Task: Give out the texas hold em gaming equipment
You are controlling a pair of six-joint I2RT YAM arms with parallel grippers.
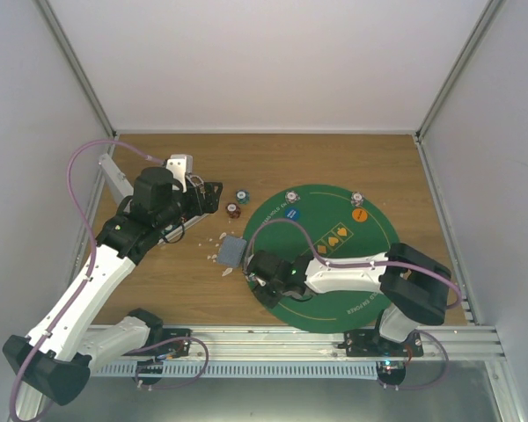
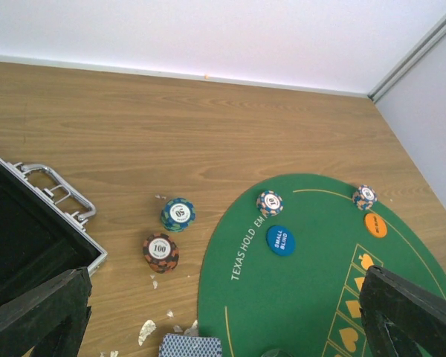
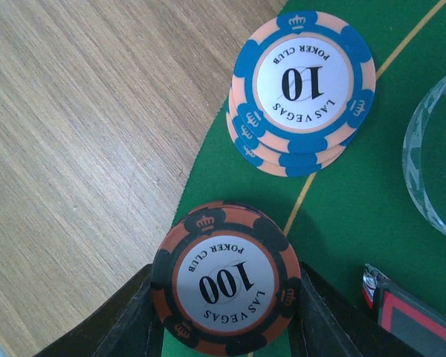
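My right gripper (image 3: 225, 301) is shut on a brown-and-orange 100 chip (image 3: 225, 286), held over the left rim of the green mat (image 1: 334, 303). A short stack of blue-and-peach 10 chips (image 3: 301, 93) lies just beyond it. On the wood, a 50 chip stack (image 2: 178, 214) and a 100 chip stack (image 2: 160, 251) stand left of the mat, near the blue-backed card deck (image 2: 189, 346). Two 10 chip stacks (image 2: 270, 202) (image 2: 365, 196), a blue small-blind token (image 2: 281, 240) and an orange token (image 2: 375, 224) sit on the mat's far part. My left gripper (image 1: 207, 195) hangs open above the case, holding nothing.
The open metal case (image 2: 30, 245) lies at the far left under my left arm. Torn wrapper scraps (image 2: 146, 331) litter the wood around the deck. A clear round piece (image 3: 438, 156) and a red-and-black object (image 3: 409, 316) lie on the mat right of the held chip.
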